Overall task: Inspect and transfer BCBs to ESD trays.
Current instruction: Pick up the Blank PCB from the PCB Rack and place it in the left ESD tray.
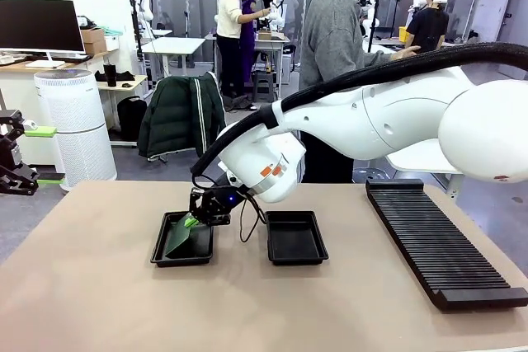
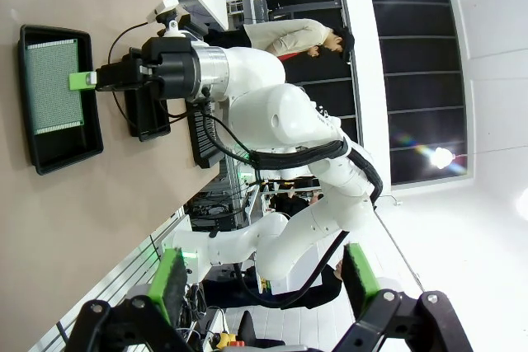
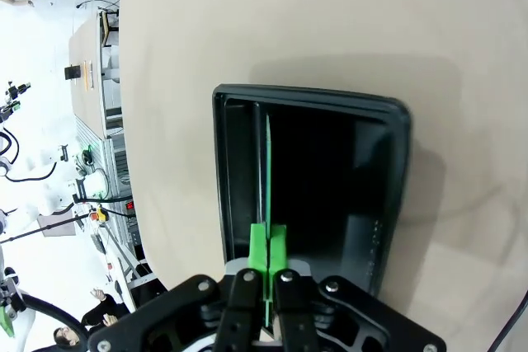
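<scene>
Two green pads of the right gripper (image 3: 267, 241) are pressed together on the near edge of a thin, flat, pale speckled green rectangular circuit board (image 3: 267, 162). The right wrist view shows the board edge-on, as a narrow line running toward 12 o'clock. The circuit board hangs tilted inside a shallow black rectangular plastic tray (image 1: 181, 263) with a raised flared rim. I cannot tell whether its low edge touches the tray floor.

In the front view an identical second black tray (image 1: 297, 261) lies just beside the first, at its 3 o'clock. Farther toward 3 o'clock a long black ribbed slotted rack (image 1: 441, 245) lies on the tan table (image 1: 99, 286). A person in a grey top (image 1: 330, 39) stands at 12 o'clock, at the far side.

The left gripper (image 2: 264, 286) is well apart from the trays, its jaws spread wide with nothing between them.
</scene>
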### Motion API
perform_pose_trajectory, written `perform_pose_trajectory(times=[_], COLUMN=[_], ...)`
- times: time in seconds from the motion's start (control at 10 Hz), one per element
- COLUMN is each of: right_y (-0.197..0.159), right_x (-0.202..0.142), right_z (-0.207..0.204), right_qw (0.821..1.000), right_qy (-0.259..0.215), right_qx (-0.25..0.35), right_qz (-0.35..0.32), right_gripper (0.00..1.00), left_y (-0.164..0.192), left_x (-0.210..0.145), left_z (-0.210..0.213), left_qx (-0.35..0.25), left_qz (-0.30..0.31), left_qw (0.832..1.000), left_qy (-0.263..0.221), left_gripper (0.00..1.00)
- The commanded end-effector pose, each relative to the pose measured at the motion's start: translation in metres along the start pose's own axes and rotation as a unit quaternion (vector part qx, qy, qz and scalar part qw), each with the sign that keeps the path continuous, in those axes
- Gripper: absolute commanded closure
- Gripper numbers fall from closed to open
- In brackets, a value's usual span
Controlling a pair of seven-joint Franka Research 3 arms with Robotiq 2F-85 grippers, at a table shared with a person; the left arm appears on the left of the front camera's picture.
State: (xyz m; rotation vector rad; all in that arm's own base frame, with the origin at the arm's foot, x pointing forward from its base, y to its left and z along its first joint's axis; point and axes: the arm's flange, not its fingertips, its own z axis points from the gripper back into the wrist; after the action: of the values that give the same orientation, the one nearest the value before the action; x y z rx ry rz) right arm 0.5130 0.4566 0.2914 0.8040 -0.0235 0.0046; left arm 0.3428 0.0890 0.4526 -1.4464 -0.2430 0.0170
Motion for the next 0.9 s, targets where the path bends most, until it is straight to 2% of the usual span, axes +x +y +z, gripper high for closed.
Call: perform_pose_trajectory(times=[0.0, 0.8], right_y=[-0.005, 0.031], right_x=[-0.008, -0.005], right_z=[-0.001, 0.019], right_qw=[1.0, 0.995], right_qy=[-0.011, 0.006], right_qx=[-0.009, -0.102], right_qz=[-0.006, 0.0], right_gripper=[0.92, 0.14], left_y=[0.0, 0.0], left_x=[0.0, 0.0], left_z=[0.001, 0.001], left_qx=[0.0, 0.0], left_qz=[0.0, 0.0], left_qw=[1.0, 1.0], left_qy=[-0.002, -0.002], left_gripper=[0.0, 0.0])
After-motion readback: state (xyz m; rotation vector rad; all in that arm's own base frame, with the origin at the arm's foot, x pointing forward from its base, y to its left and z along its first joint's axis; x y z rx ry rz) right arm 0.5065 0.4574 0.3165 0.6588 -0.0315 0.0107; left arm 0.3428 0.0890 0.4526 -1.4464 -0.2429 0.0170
